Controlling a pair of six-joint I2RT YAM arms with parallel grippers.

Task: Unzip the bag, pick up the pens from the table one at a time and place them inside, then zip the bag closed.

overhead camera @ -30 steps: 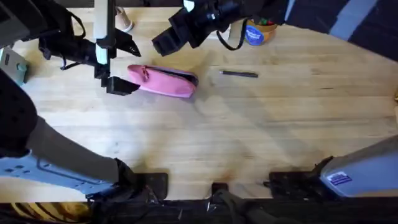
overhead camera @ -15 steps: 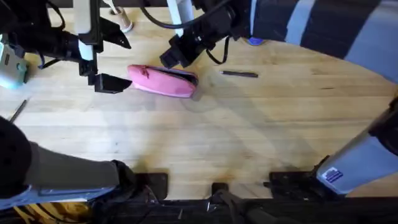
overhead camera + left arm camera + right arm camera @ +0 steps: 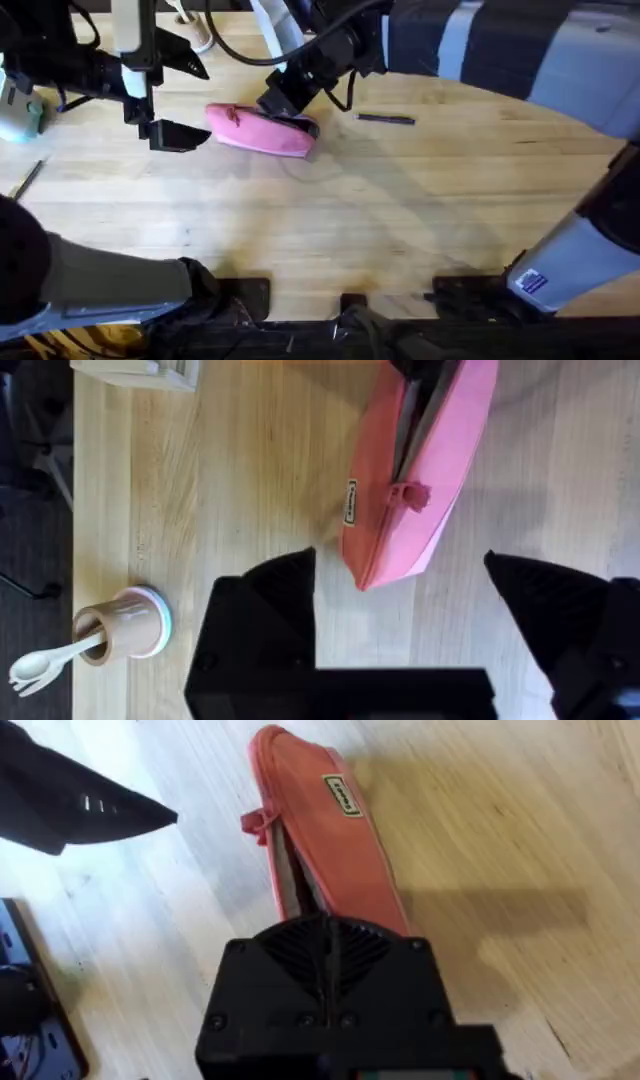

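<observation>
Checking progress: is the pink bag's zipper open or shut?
Open: a dark gap runs along the bag from its pull tab.

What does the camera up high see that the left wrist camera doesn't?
The overhead view alone shows a dark pen lying on the table beyond the bag's far end, another pen near the table's left edge, and the right gripper at the bag. Both views show a small beige cup with a white spoon-like stick in it. Both show the pink bag, partly unzipped, and the open left gripper beside its end.
</observation>
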